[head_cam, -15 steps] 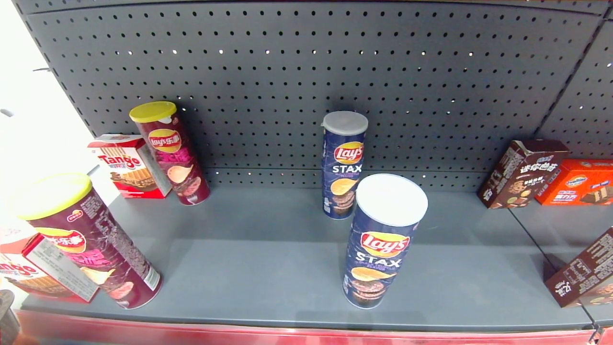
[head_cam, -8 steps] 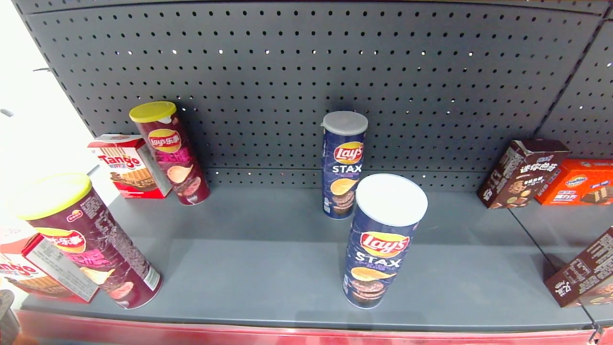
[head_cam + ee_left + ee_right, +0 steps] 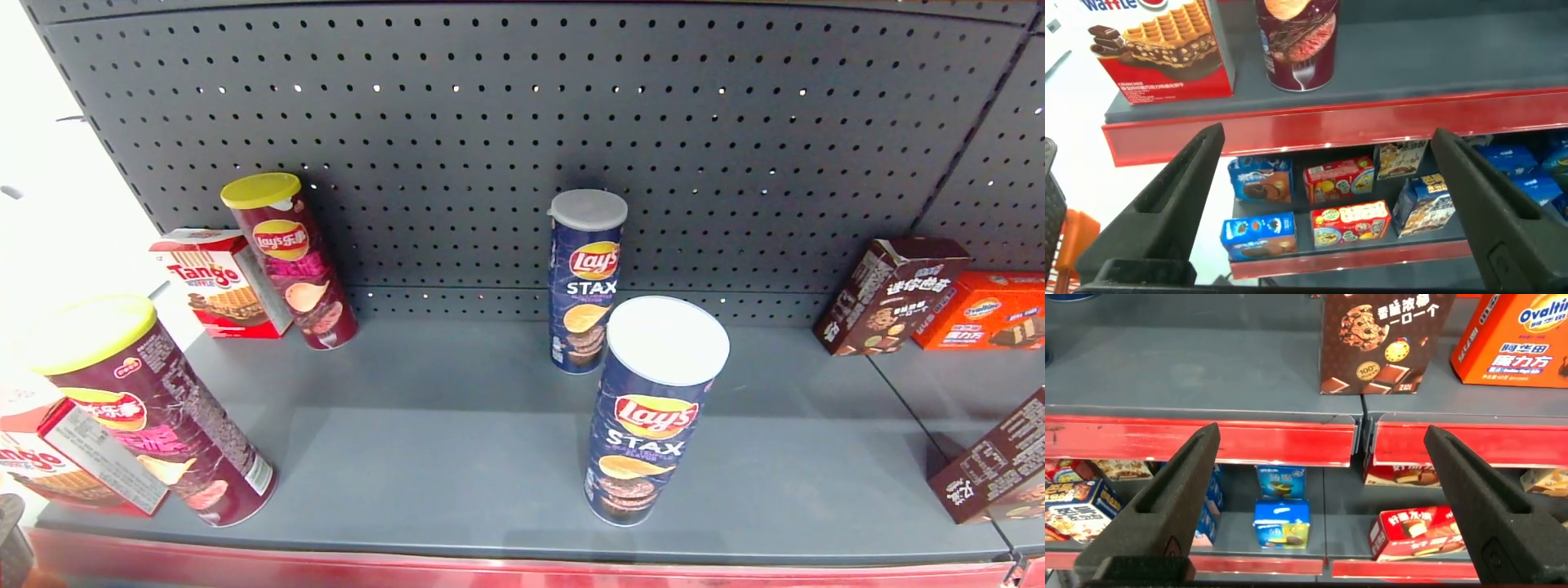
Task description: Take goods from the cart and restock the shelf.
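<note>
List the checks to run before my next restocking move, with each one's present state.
1. Left gripper open, empty: ok.
2. Right gripper open, empty: ok.
3. Front blue cylindrical chip can with white lid upright: ok.
4. Bare room on grey metal shelf between it and front maroon yellow-lidded chip can: ok.
5. Cart's position: cannot tell.
</note>
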